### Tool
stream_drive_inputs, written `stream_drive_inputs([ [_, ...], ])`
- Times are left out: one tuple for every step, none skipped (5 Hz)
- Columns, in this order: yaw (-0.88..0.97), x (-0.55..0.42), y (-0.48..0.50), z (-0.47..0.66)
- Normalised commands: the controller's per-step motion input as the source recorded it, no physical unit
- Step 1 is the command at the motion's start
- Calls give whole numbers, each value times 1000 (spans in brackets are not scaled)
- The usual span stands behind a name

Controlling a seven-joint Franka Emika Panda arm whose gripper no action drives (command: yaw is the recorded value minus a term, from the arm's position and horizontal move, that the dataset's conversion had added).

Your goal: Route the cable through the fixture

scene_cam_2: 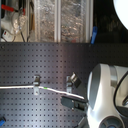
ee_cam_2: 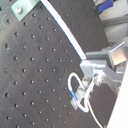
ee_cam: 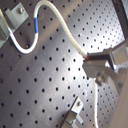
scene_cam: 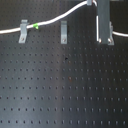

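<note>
The white cable (scene_cam: 55,20) runs from the first exterior view's left edge, past the left fixture clip (scene_cam: 22,31), with its green band (scene_cam: 36,25) just beyond. It crosses the top end of the middle clip (scene_cam: 63,31) and rises toward my gripper. My gripper (scene_cam: 105,40) is shut on the cable, which trails off to the right. In the first wrist view the cable (ee_cam: 65,30) with its blue band (ee_cam: 38,28) curves into the gripper (ee_cam: 92,60). The second wrist view shows the cable (ee_cam_2: 65,30) entering the gripper (ee_cam_2: 92,70).
A black pegboard (scene_cam: 65,85) carries everything. In the second exterior view the cable (scene_cam_2: 20,86) passes the left clip (scene_cam_2: 36,86), and the arm's white body (scene_cam_2: 102,95) fills the right. Shelves with clutter (scene_cam_2: 50,20) stand behind the board.
</note>
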Motion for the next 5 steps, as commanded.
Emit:
stream_drive_inputs([
  [0,-32,-1,0],
  [0,-11,4,0],
  [0,-2,-3,189],
  [-46,-97,-281,401],
  [-9,-124,-319,406],
])
